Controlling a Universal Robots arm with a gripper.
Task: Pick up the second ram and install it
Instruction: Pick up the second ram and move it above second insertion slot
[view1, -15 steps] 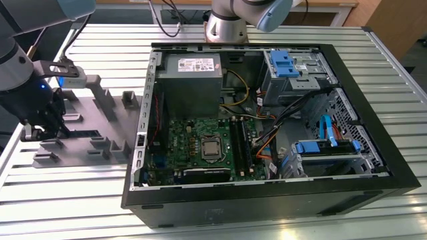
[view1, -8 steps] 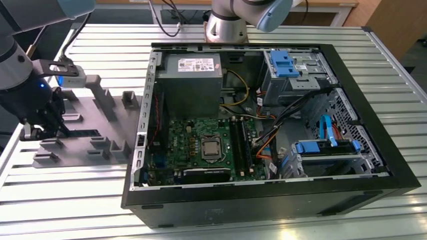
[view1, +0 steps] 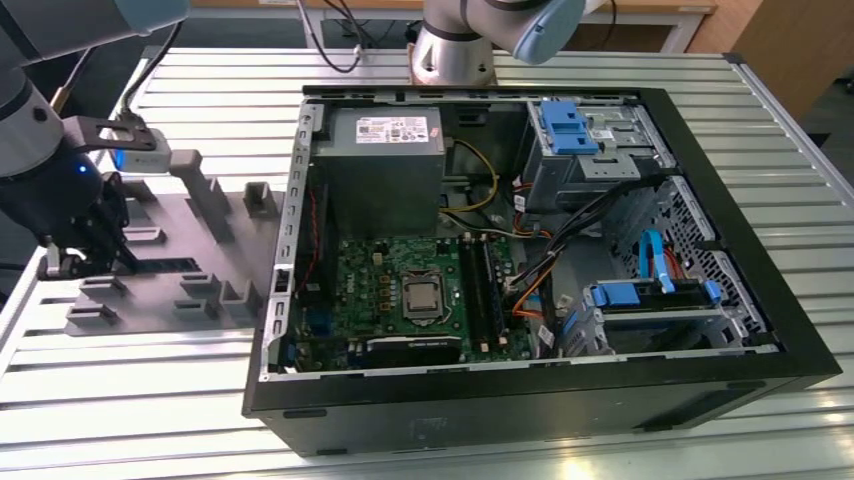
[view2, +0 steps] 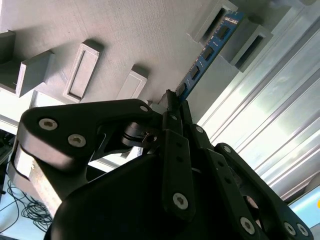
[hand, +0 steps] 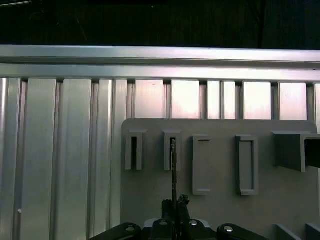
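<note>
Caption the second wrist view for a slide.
Black hand clamps one end of the thin blue RAM circuit-board stick, far end at slotted blocks of the grey plastic tray.

The ribbed metal table (view1: 747, 110) carries a grey tray (view1: 167, 225) beside an open computer case (view1: 534, 400).

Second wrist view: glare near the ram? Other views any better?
Second wrist view: glare washes out the table slats, the second ram reads clearly, the gripper is a dark foreground mass. First wrist view: bright patches on the slats, ram seen edge-on. Exterior view: unevenly lit.
</note>
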